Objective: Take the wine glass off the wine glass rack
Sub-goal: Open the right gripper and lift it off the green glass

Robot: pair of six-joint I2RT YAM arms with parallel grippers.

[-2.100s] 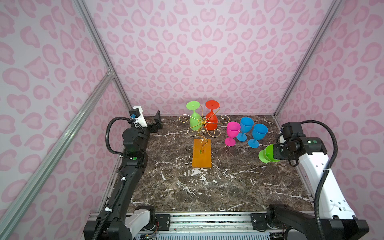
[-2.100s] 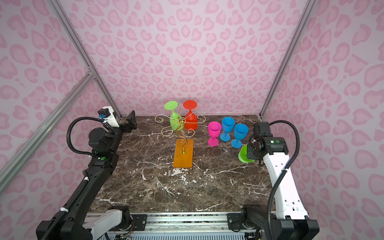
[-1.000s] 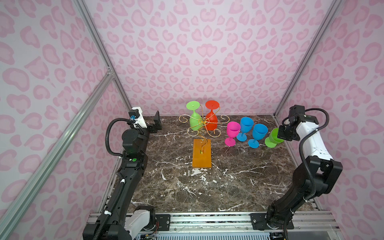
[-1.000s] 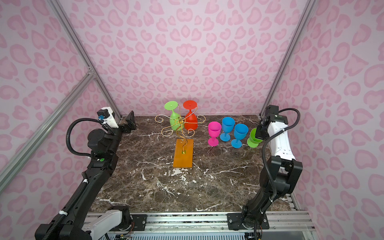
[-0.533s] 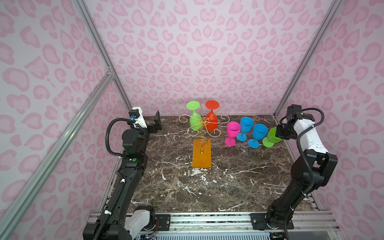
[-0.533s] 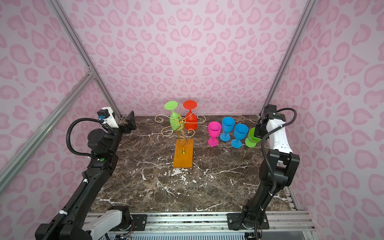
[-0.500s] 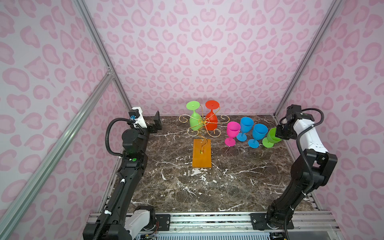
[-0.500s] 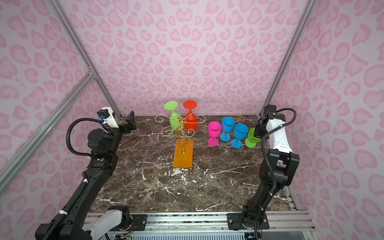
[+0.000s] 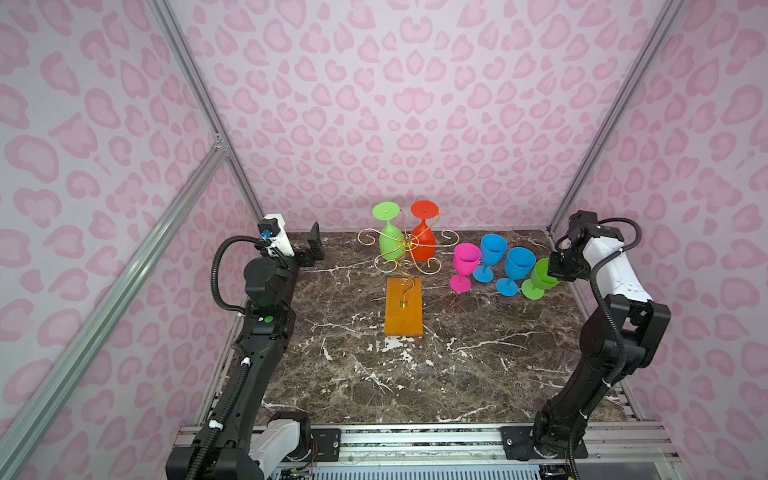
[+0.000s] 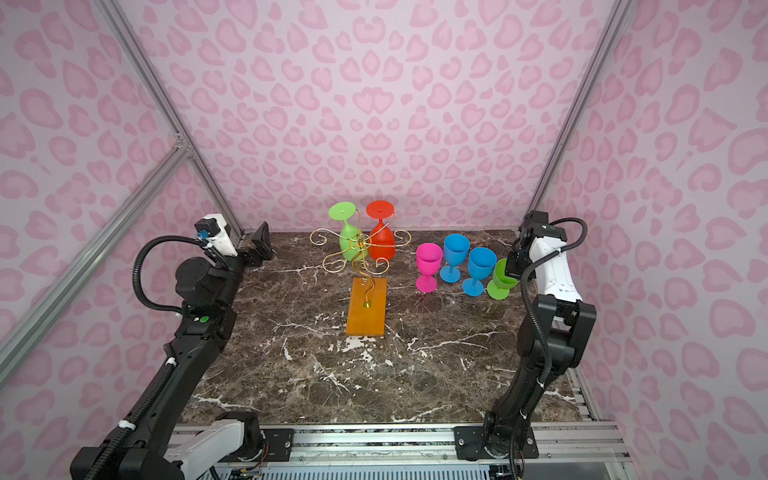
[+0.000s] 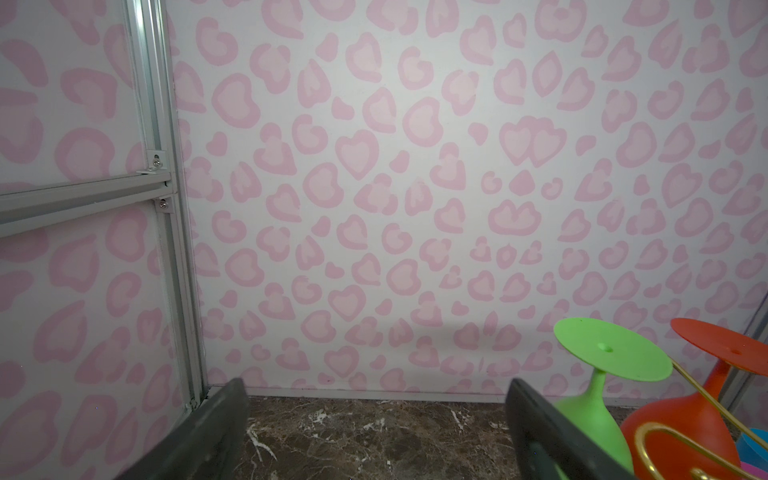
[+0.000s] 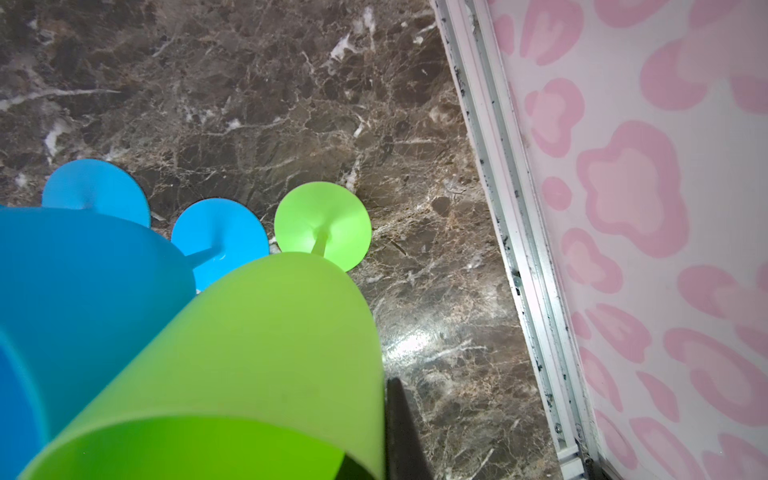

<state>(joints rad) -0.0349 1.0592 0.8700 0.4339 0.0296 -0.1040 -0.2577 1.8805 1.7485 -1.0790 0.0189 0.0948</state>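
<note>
The wine glass rack (image 9: pixel 405 246) (image 10: pixel 360 249), gold wire on an orange wooden base (image 9: pixel 403 309), stands at the back middle. A green wine glass (image 9: pixel 388 239) and a red one (image 9: pixel 424 243) hang upside down on its rear arms, also showing in the left wrist view (image 11: pixel 598 386). Another green wine glass (image 9: pixel 540 278) (image 10: pixel 503 279) (image 12: pixel 249 353) stands tilted at the right with its foot on the marble. My right gripper (image 9: pixel 555 270) (image 12: pixel 382 449) is shut on its rim. My left gripper (image 9: pixel 313 245) (image 11: pixel 374 428) hangs open and empty at the back left.
A pink glass (image 9: pixel 465 262) and two blue glasses (image 9: pixel 492 249) (image 9: pixel 519 262) stand upright in a row just left of the held green glass. The right wall's rail (image 12: pixel 519 249) runs close beside it. Patterned walls enclose the marble table (image 9: pixel 374 365).
The right arm carried the green glass from the front right toward the back and set it down beside the blue glasses. The left arm has stayed still.
</note>
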